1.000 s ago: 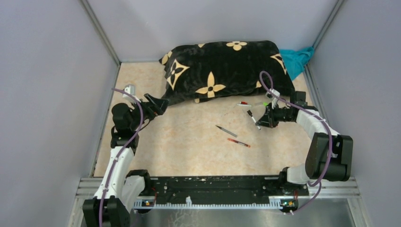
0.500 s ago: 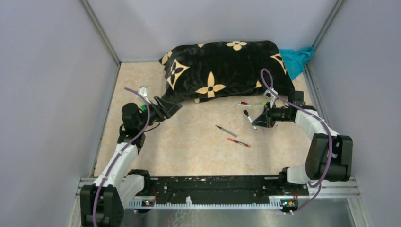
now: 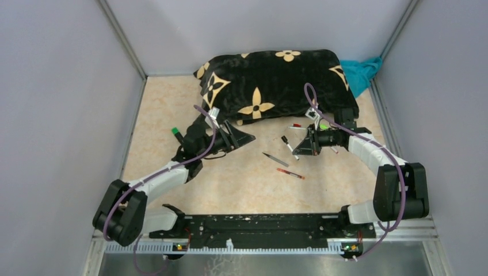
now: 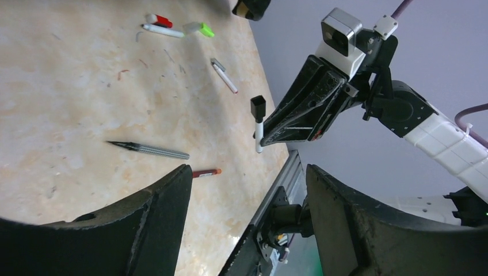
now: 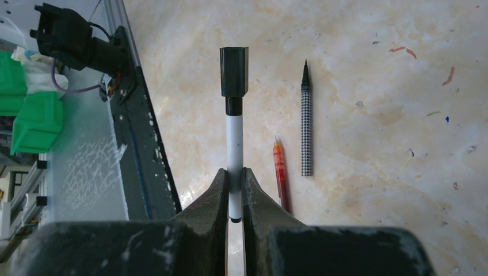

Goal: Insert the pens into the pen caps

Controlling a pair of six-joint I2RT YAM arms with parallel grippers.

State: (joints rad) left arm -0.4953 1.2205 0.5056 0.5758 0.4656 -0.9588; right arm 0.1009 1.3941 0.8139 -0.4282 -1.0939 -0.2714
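My right gripper (image 5: 234,175) is shut on a white pen (image 5: 234,144) whose far end carries a black cap (image 5: 234,79). It holds the pen above the table, pointing at the left arm. From above, this gripper (image 3: 299,147) is right of centre and the held pen (image 3: 286,144) sticks out to its left. My left gripper (image 4: 247,172) is open with nothing between its fingers, and it faces the held pen (image 4: 258,129). A grey pen (image 5: 307,126) and a red pen (image 5: 280,172) lie on the table below. Further back lie a red-capped white pen (image 4: 158,26), a green cap (image 4: 199,28) and another white pen (image 4: 223,75).
A black cushion with tan flowers (image 3: 270,86) fills the back of the table, with a teal cloth (image 3: 362,72) beside it. A black marker with a green end (image 3: 176,134) lies at the left. Grey walls close in both sides. A metal rail (image 3: 259,227) runs along the near edge.
My left arm swung from the left side towards the centre, leaving the green-ended marker on the table, and its jaws narrowed a little. The right gripper carried its pen to the left.
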